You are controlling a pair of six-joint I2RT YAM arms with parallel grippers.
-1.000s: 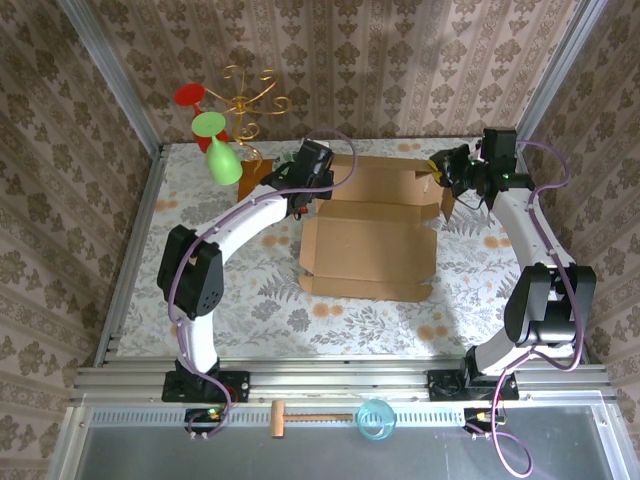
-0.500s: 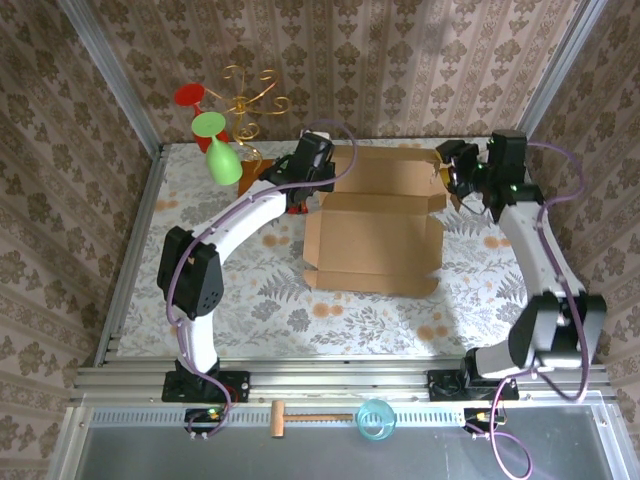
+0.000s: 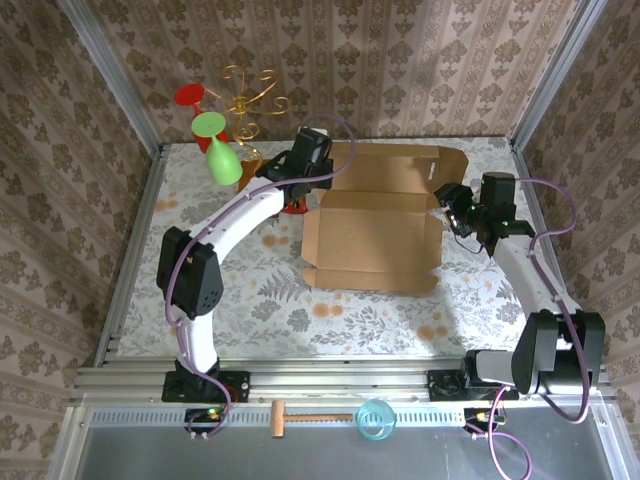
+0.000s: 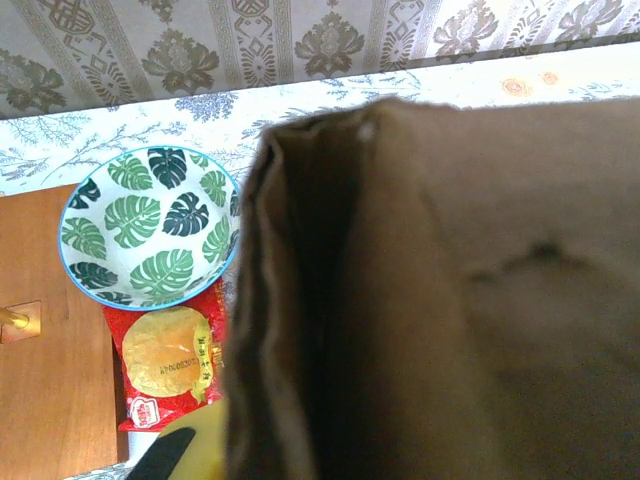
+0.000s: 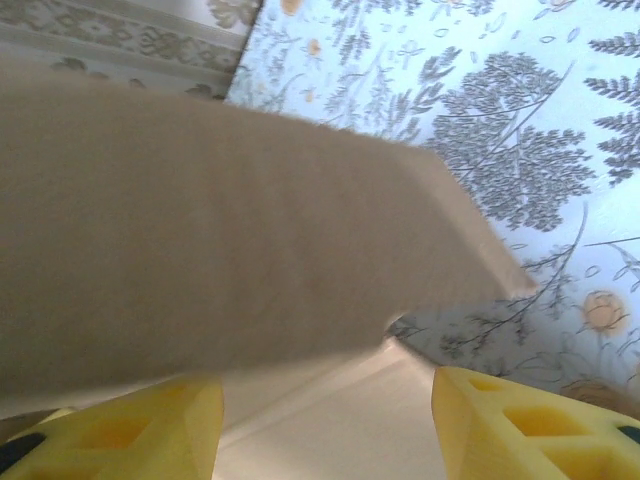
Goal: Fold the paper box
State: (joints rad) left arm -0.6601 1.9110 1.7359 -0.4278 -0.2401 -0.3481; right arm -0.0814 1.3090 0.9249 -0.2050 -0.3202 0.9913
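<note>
Paper box (image 3: 375, 225) lies open mid-tabletop; left gripper (image 3: 315, 175) clenched on its far-left flap; right gripper (image 3: 450, 203) released at right flap; leaf-print bowl (image 4: 150, 225) just beside red snack pkt (image 4: 165, 370).

Both arms are built alike. The left arm (image 3: 245, 215) and the right arm (image 3: 530, 270) have smooth, rounded white links joined by bulky black joint housings (image 3: 190, 282). Each wrist ends in a boxy black block (image 3: 312, 150). A thin purple cable (image 3: 545, 182) runs along each arm, standing off it in loose loops, and trails past the black base plates (image 3: 200, 385) bolted to the aluminium rail (image 3: 340, 380) at the near edge of the worktop. The right claw (image 5: 325, 430) has chunky yellow fingers (image 5: 520, 425) with recessed, matte faces. A yellow finger (image 4: 200, 450) on the left arm is edged with black.
</note>
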